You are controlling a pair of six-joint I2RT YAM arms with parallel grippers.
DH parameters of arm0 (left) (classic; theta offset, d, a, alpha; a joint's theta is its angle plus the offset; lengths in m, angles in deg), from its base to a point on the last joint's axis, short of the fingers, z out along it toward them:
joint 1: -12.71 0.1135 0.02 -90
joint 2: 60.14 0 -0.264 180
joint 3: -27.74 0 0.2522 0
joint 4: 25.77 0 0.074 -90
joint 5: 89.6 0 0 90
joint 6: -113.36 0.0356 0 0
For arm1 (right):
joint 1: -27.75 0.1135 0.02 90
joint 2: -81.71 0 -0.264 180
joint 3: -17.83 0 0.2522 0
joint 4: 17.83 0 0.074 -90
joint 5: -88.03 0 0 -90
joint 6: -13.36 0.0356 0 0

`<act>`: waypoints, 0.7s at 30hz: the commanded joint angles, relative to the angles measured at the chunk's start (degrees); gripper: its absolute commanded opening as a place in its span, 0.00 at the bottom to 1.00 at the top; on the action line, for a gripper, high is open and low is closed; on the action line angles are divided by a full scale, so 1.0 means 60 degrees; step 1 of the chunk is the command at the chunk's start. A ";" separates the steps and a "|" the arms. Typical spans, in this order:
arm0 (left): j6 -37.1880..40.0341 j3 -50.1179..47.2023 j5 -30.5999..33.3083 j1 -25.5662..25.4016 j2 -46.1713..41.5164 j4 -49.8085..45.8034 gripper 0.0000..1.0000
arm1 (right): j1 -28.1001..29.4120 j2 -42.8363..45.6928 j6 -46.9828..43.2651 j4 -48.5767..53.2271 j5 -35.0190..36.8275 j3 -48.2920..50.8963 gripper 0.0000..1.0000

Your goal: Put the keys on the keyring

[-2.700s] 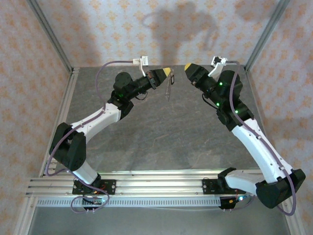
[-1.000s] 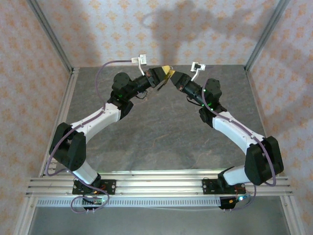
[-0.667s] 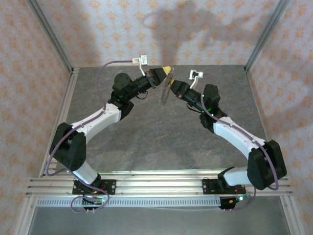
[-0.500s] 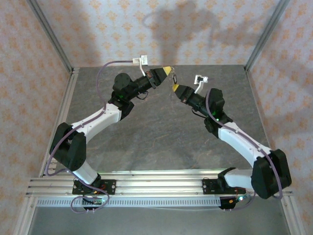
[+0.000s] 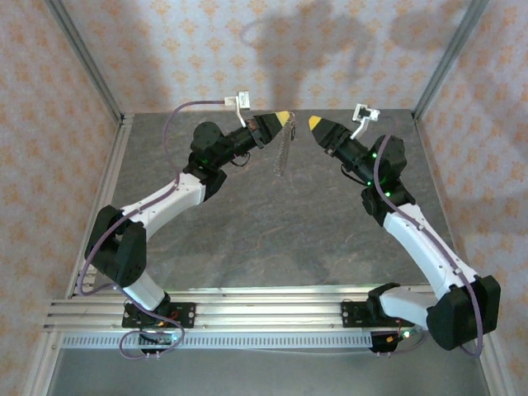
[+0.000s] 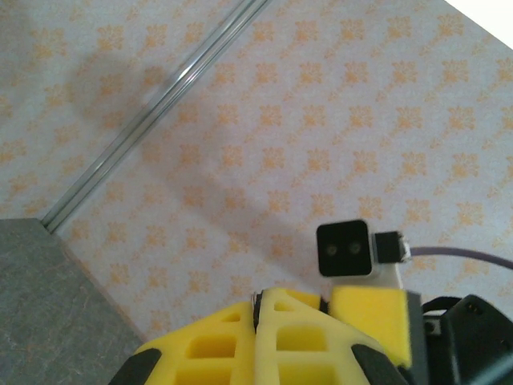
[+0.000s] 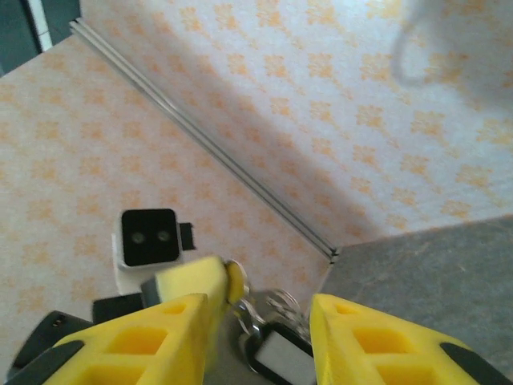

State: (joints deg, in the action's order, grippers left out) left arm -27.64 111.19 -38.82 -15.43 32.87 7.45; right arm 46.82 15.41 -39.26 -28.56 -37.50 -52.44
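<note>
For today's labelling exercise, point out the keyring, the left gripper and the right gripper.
keyring (image 5: 285,153), top external view, middle of the hanging loop.
left gripper (image 5: 284,116), top external view, yellow tip.
right gripper (image 5: 314,123), top external view, yellow tip.

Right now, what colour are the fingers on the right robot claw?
Bright yellow: the fingers of the right gripper show best in the right wrist view.

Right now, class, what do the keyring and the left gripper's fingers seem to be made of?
Keyring: probably metal, thin pale silvery loops. Fingers of the left gripper: likely matte yellow plastic, perhaps printed, judging by the open cells.
</note>
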 commanded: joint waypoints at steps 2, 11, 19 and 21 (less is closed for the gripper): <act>0.0083 0.0411 -0.0231 -0.0045 0.0058 0.0413 0.00 | 0.0054 -0.0455 0.0035 -0.0566 -0.0741 -0.0458 0.38; 0.0103 0.0514 -0.0289 -0.0055 0.0120 0.0358 0.00 | 0.0352 -0.0920 -0.0137 -0.0532 -0.0898 -0.0632 0.39; 0.0095 0.0581 -0.0289 -0.0055 0.0200 0.0368 0.00 | 0.0440 -0.1121 -0.0150 -0.0649 -0.1004 -0.0645 0.31; 0.0081 0.0592 -0.0300 -0.0048 0.0227 0.0387 0.00 | 0.0454 -0.1124 -0.0151 -0.0664 -0.1007 -0.0645 0.28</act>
State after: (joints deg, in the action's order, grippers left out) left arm -27.62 112.35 -39.63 -15.43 33.59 7.43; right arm 49.09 8.76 -39.26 -29.58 -42.44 -54.17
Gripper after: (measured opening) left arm 0.047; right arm 0.291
